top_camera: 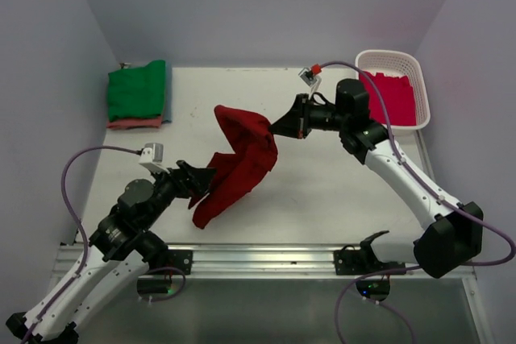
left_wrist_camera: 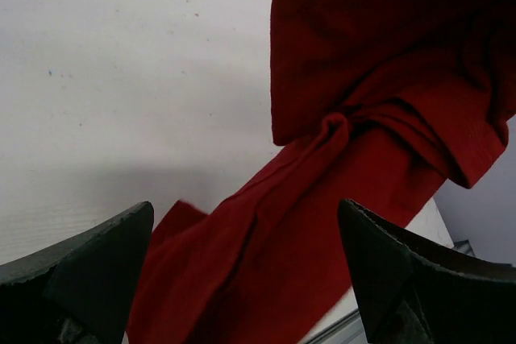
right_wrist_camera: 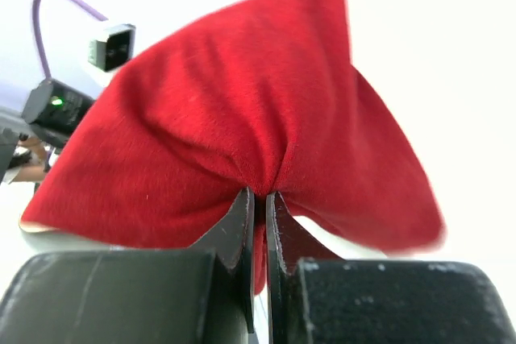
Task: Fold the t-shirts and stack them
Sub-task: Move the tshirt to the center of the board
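Top view: my right end effector (top_camera: 280,126) is clamped on the red shirt (top_camera: 246,155). My left end effector (top_camera: 206,176) gapes wide beside it, with open bench (top_camera: 330,187) to the right of the shirt.

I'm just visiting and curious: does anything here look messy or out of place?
Only the dark red t-shirt: it is bunched and twisted mid-table, one edge pinched up by the right end effector, unlike the neatly folded green t-shirt far left.

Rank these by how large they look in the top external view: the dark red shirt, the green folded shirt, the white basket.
1. dark red shirt, largest, though bunched
2. white basket
3. green folded shirt
The last two look close in size; the basket seems slightly bigger.
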Robot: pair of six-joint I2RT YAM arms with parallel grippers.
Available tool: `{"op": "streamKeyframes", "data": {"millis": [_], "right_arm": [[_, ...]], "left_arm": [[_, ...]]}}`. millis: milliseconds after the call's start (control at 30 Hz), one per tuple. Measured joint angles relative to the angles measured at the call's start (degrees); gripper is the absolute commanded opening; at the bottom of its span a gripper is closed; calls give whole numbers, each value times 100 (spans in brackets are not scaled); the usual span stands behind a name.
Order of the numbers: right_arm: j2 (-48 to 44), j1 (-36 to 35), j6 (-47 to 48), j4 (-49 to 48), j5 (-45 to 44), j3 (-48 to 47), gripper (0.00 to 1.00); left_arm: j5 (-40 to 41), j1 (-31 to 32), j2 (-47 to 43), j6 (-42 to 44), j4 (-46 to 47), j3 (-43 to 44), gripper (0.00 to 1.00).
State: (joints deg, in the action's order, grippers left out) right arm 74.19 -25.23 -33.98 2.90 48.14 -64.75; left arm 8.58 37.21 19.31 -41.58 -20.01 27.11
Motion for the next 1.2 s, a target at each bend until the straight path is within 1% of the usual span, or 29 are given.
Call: {"op": "streamKeyframes", "data": {"millis": [67, 133, 233, 300, 333, 400, 467, 567, 600, 667, 733, 867, 1000, 1100, 1200], "right_arm": [[13, -7, 42, 44, -96, 22, 0], [105, -7, 160, 328, -535, -4, 0], [522, -22, 278, 988, -1652, -74, 0], [990, -22, 264, 1497, -2566, -76, 1], [1204, -22, 240, 1720, -2986, -63, 8], [1532, -22, 157, 2079, -3759, 15, 40], [1681, -50, 4, 2474, -4603, 149, 63], [1674, -160, -66, 2927, -5475, 166, 66], [1646, -214, -76, 2997, -5668, 164, 66], [1550, -321, -74, 3110, -5987, 153, 66], [1370, -404, -68, 3169, -6168, 153, 66], [739, -474, -57, 3202, -6306, 199, 66], [-127, -538, -55, 3182, -6378, 448, 65], [-710, -555, -55, 3156, -6369, 695, 63], [-1010, -562, -50, 3143, -6369, 857, 61]], "left_arm": [[197, 0, -184, -39, -184, 92, 100], [334, 0, -275, -87, -326, 131, 100], [431, 0, -264, -133, -518, 140, 100], [439, 0, -195, -149, -590, 140, 100], [435, 0, -138, -162, -599, 140, 100], [376, 0, 52, -188, -595, 131, 100], [63, 0, 354, -105, -435, 72, 100], [-634, 0, 1051, 76, -31, -35, 100], [-791, 0, 1248, 120, 70, -48, 100], [-1322, 0, 1954, 345, 380, -76, 100], [-1517, 0, 2218, 442, 494, -79, 100], [-1932, 11, 2824, 730, 822, -79, 100], [-2229, 74, 3311, 960, 1078, -57, 100], [-2374, 225, 3794, 1016, 1163, 57, 100], [-2356, 479, 4393, 1036, 1137, 297, 100]]}}
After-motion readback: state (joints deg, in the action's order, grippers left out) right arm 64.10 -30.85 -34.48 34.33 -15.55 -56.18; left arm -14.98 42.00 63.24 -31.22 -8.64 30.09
